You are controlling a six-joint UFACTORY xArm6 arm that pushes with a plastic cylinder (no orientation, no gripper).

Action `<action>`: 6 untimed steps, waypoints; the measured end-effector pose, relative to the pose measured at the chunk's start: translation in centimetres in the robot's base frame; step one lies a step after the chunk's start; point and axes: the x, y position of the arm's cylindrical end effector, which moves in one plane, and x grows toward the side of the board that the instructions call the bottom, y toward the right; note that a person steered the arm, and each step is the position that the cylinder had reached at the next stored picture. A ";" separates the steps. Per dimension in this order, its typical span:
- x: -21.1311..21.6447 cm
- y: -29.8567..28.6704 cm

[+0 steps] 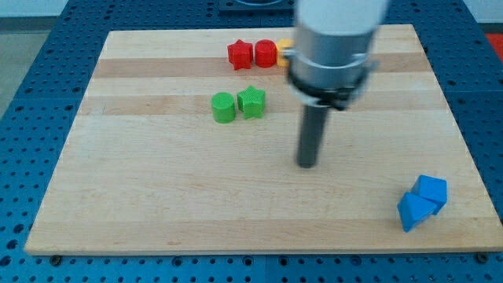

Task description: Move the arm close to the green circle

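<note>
The green circle is a green cylinder block on the wooden board, upper middle-left. A green star block touches it on its right. My tip is the lower end of the dark rod, near the board's middle. It stands to the right of and below the green circle, about a hundred pixels away, touching no block.
A red star block, a red round block and a yellow block, partly hidden by the arm, sit in a row at the view's top. Two blue blocks lie at the bottom right.
</note>
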 end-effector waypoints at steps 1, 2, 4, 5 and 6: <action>-1.1 -7.5; -5.2 -13.3; -11.6 -15.2; -12.0 -11.6; -11.2 -8.9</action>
